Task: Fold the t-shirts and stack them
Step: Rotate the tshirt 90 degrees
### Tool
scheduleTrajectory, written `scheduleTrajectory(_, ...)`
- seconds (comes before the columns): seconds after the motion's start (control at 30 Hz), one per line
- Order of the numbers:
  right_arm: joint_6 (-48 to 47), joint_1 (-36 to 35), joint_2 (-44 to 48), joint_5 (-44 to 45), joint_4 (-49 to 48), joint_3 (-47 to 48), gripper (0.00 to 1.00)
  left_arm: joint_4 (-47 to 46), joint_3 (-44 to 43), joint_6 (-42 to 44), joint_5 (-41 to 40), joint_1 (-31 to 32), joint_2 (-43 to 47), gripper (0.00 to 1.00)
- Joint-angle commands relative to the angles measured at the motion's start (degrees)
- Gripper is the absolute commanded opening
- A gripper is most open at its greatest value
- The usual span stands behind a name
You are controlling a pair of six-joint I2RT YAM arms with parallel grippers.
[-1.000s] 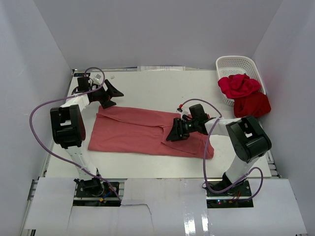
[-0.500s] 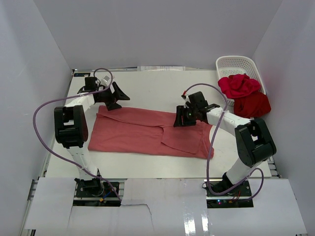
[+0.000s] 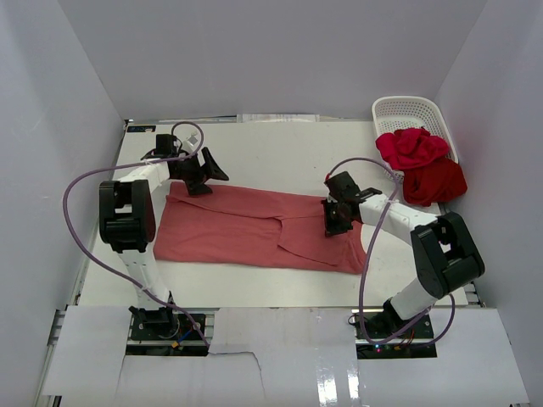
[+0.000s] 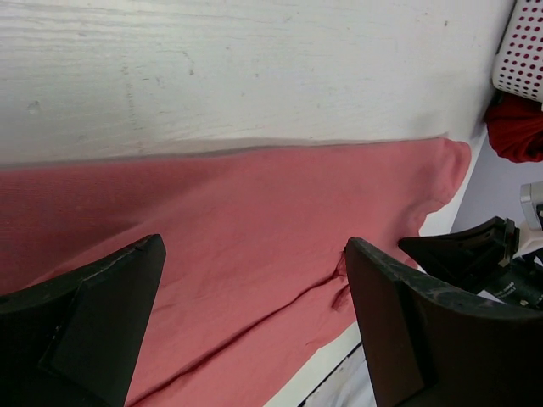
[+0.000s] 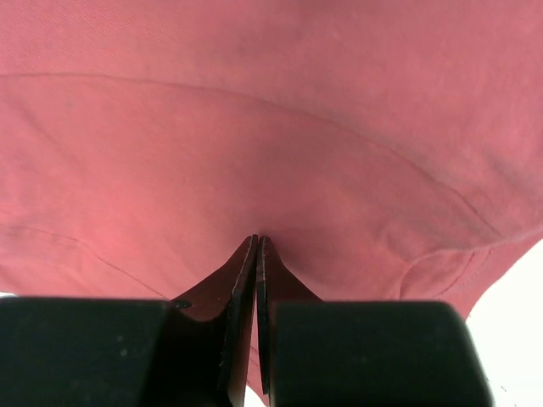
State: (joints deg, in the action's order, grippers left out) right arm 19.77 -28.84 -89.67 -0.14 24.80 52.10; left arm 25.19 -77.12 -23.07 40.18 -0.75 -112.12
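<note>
Here three shirts are counted: one salmon-red t-shirt (image 3: 246, 229) is spread flat on the table (image 3: 280, 144), one crimson t-shirt (image 3: 411, 148) is heaped on the near rim of the single white basket (image 3: 407, 108), and one darker red t-shirt (image 3: 437, 182) is bunched just beside it. The left gripper (image 4: 254, 244) is held wide apart over the salmon-red t-shirt's far edge; the right gripper (image 5: 257, 242) is pressed closed against its cloth
</note>
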Motion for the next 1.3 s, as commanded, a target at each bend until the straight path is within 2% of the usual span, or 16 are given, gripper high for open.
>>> scheduleTrajectory(0.0,0.97,-0.69,1.43,2.6,2.0,-0.85,0.08,1.61,-2.24,1.89,-2.38,1.18,-0.82,0.98)
scheduleTrajectory(0.37,0.45,-0.78,-7.27,7.52,4.91,3.18,0.08,6.71,-2.68,3.47,-10.47,1.98,-3.81,0.98)
scheduleTrajectory(0.67,-3.68,4.75,-15.0,5.33,6.23,14.87,0.08,7.77,4.43,3.48,-19.35,2.86,6.11,0.98)
scheduleTrajectory(0.83,-7.01,6.86,-21.49,2.78,6.32,21.98,0.08,6.11,11.01,0.22,-18.21,2.95,12.08,0.98)
scheduleTrajectory(1.13,-10.1,9.94,-35.91,-4.16,7.54,41.58,0.08,-1.89,25.6,-8.48,-13.38,4.27,23.24,0.98)
scheduleTrajectory(1.27,-10.37,11.35,-41.89,-7.23,8.43,51.06,0.08,-3.56,29.74,-10.24,-12.85,6.2,25.28,0.98)
